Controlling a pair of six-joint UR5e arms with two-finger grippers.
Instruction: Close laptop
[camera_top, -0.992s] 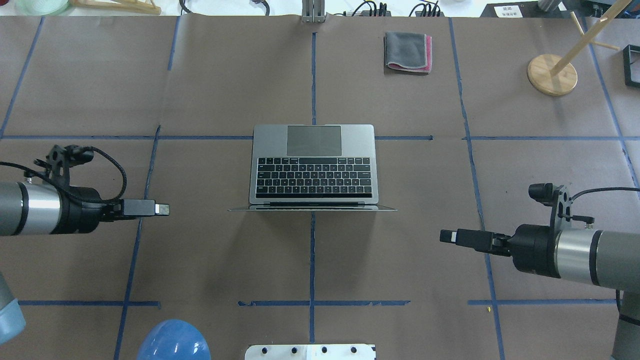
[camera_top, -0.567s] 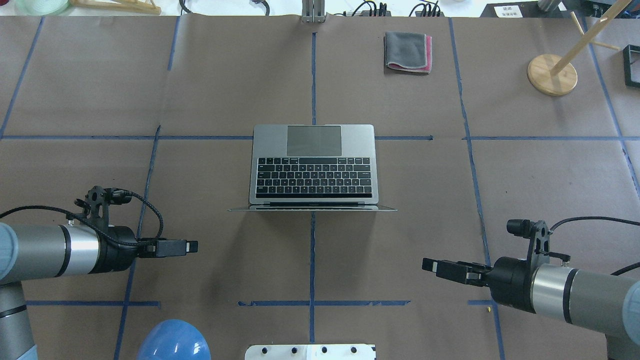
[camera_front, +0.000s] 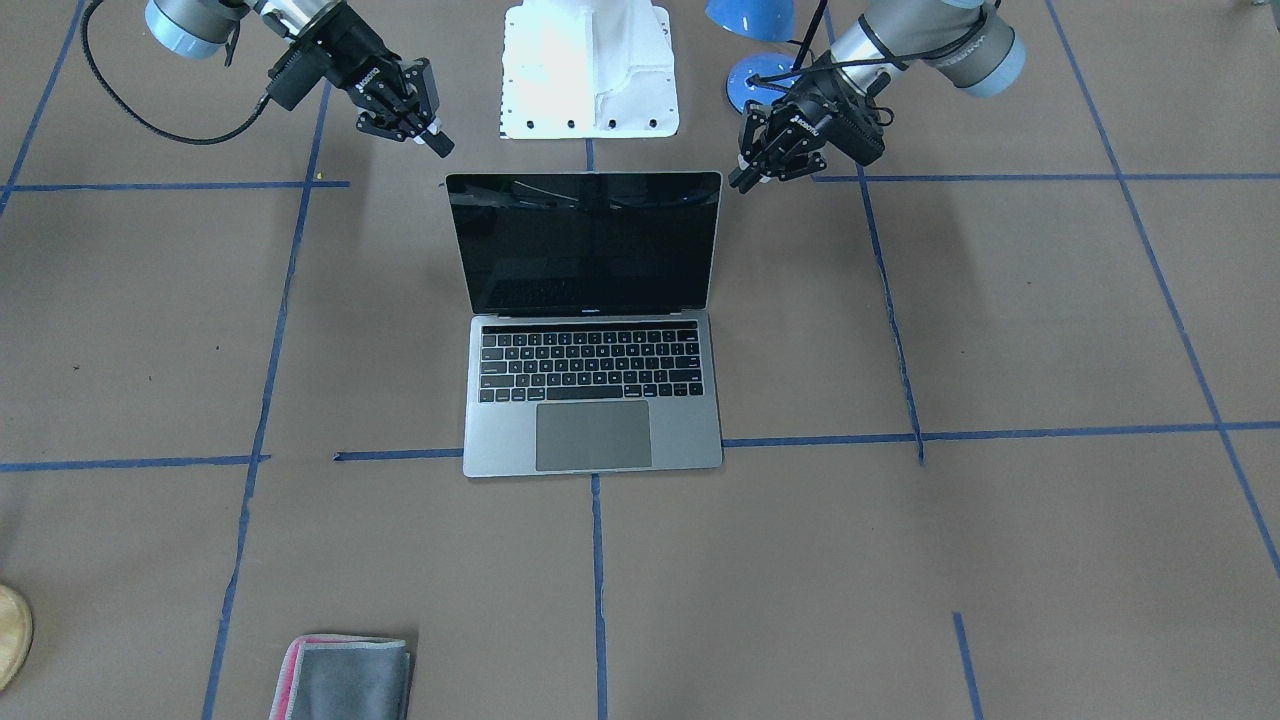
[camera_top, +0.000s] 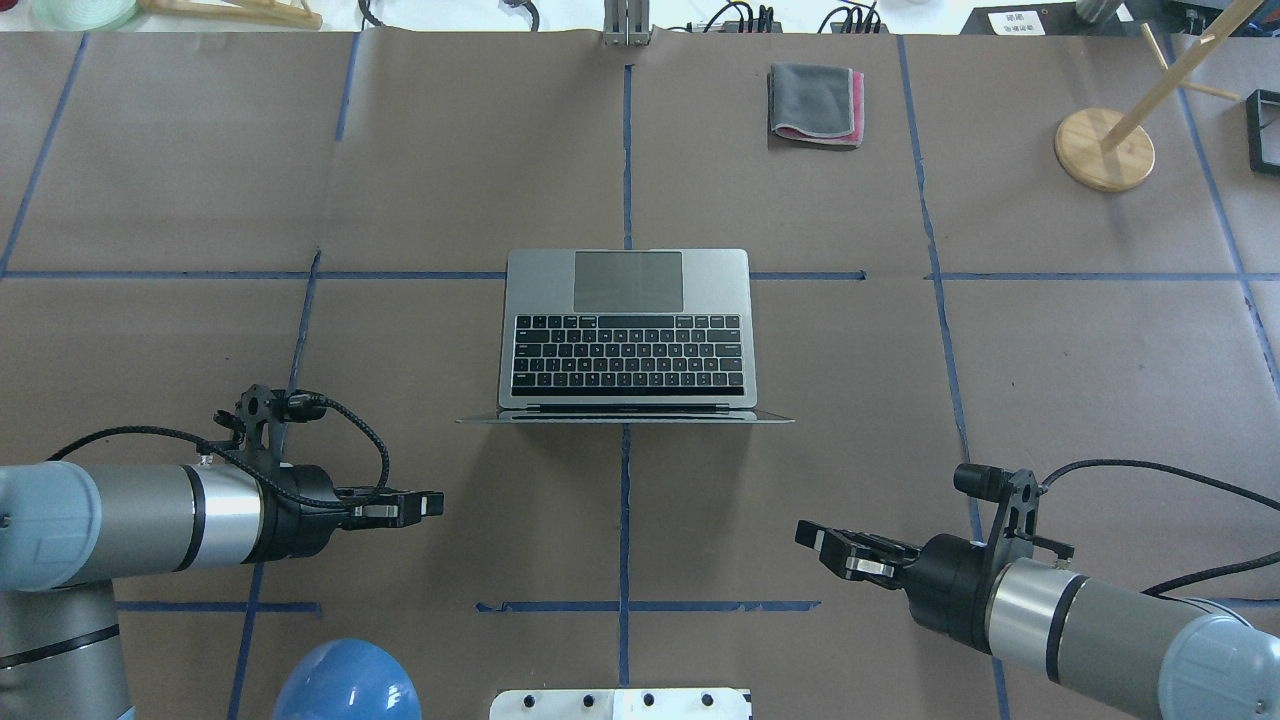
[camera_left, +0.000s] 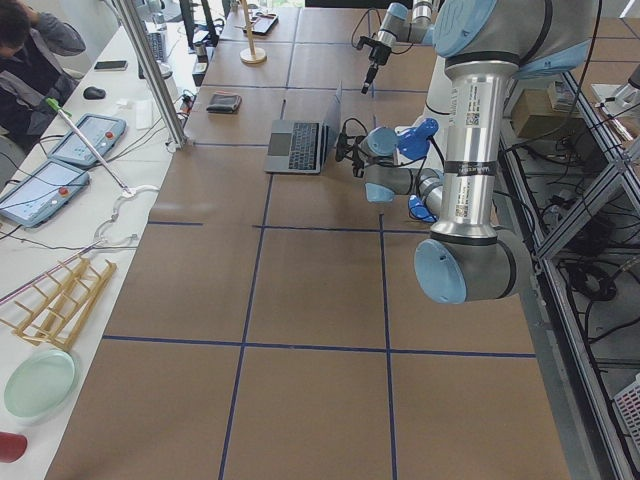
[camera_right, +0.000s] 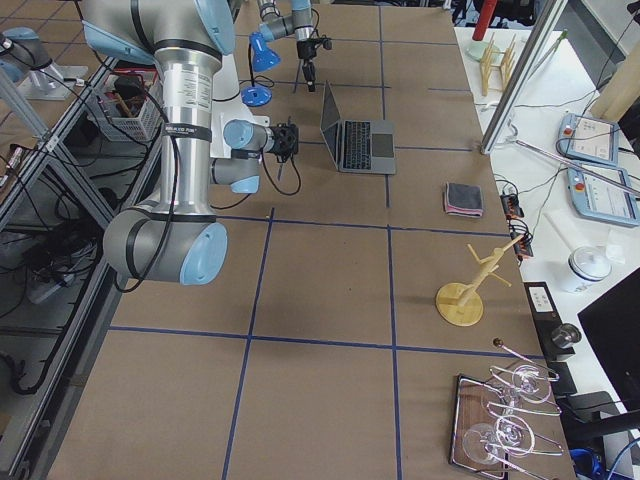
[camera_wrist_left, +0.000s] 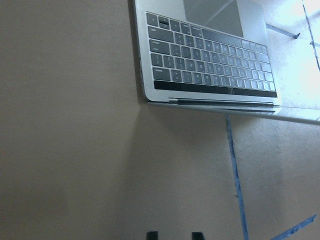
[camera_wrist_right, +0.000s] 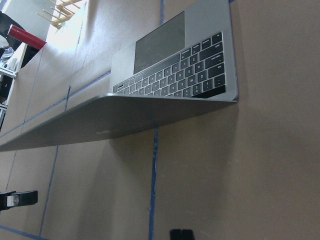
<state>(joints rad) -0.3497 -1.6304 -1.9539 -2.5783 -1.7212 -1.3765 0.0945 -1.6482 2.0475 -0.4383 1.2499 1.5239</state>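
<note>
Both arms have drawn back toward the robot's side and inward since the earlier frames; the laptop (camera_top: 627, 330) has not shifted. It sits at the middle of the bench (camera_top: 1100, 350), lid raised, keyboard and trackpad facing away from the robot. The left gripper (camera_top: 435, 503) hangs behind the lid's left corner, apart from it, jaws released with a gap. The right gripper (camera_top: 803, 533) hangs behind the right corner, jaws clenched on nothing. A folded cloth (camera_top: 815, 103) lies near the far edge.
</note>
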